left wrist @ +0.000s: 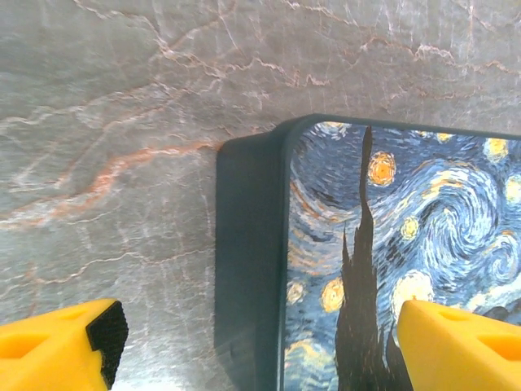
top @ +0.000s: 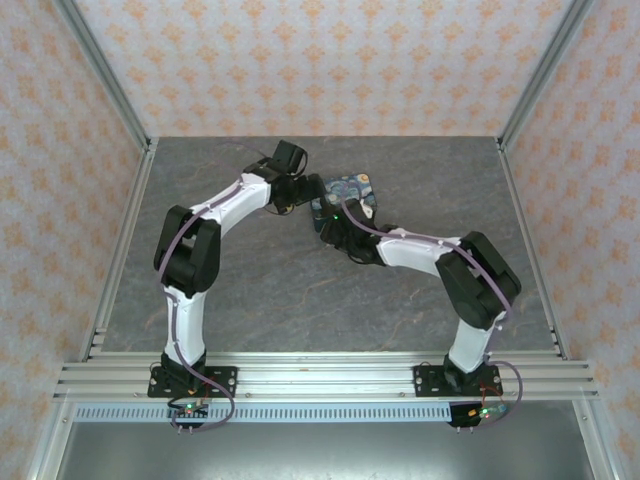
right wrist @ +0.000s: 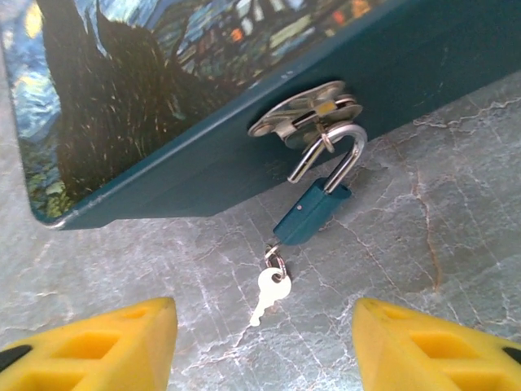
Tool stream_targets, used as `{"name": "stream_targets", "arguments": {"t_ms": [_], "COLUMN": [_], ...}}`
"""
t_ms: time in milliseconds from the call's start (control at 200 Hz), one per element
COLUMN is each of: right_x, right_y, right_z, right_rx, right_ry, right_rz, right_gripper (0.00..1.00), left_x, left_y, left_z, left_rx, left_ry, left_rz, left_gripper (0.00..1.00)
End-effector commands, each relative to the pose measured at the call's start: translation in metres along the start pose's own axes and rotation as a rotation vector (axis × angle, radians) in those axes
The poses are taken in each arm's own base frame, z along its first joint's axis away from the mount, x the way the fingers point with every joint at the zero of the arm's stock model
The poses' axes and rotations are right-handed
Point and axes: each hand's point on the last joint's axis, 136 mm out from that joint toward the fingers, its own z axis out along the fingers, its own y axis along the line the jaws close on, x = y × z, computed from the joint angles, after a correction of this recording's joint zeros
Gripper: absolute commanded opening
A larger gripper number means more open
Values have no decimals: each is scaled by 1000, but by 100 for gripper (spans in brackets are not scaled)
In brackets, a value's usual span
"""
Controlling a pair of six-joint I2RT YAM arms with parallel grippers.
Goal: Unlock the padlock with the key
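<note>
Right wrist view: the padlock (right wrist: 313, 213), small and teal-blue, was seen hanging by its shackle (right wrist: 330, 155) from the metal hasp (right wrist: 308, 110) on the dark-blue side wall of the starry-night box (right wrist: 163, 81). One leg of the shackle was seated in the padlock body; the other leg appeared to be clear of it. The body was tilted, its lower end close to the tabletop (right wrist: 423, 269). A small silver key (right wrist: 271, 293) was noted just below that lower end, joined to it by a small ring and lying against the marbled grey surface. Whether anything was seated in the keyhole could not be told.

The right claw (right wrist: 264, 338) was recorded as spread, its two yellow fingers set well apart at the bottom of the frame. Nothing was held between them. Padlock and key lay ahead of the gap, apart from both fingers.

Left wrist view: the left claw (left wrist: 260, 350) was recorded as wide. One finger was placed over the bare tabletop beside the box; the other was over the printed lid. The box's near edge and rounded corner sat between them. No contact with the box could be made out.

Top external view: the box was located at mid-table toward the far side. Both arms were bent inward to it, the left from the box's left side and the right from the near side.
</note>
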Motion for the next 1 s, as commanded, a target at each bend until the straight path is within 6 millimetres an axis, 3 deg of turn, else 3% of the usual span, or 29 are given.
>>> {"name": "stream_targets", "arguments": {"t_ms": [0,270,530,545,596,996], "right_x": [8,12,11,12,13,21], "right_y": [-25,-24,-20,-20,-18,-14], "right_z": [3,18,30,30,32,35], "right_rx": [189,277,317,318,313,261], "right_ry": [6,29,43,46,48,77], "right_rz": [-29,-72,-112,-115,-120,-134], "right_gripper": [55,49,41,41,40,11], "left_x": [-12,-16,-14,-18,-18,-15], "left_y": [9,16,20,15,14,15], "left_z": [-23,-34,-29,-39,-41,-45], "left_rx": [-7,19,32,50,56,67], "left_ry": [-49,-72,-64,-82,-84,-86], "left_rz": [-37,-71,-93,-92,-91,-94], "left_gripper": [87,87,87,87,87,87]}}
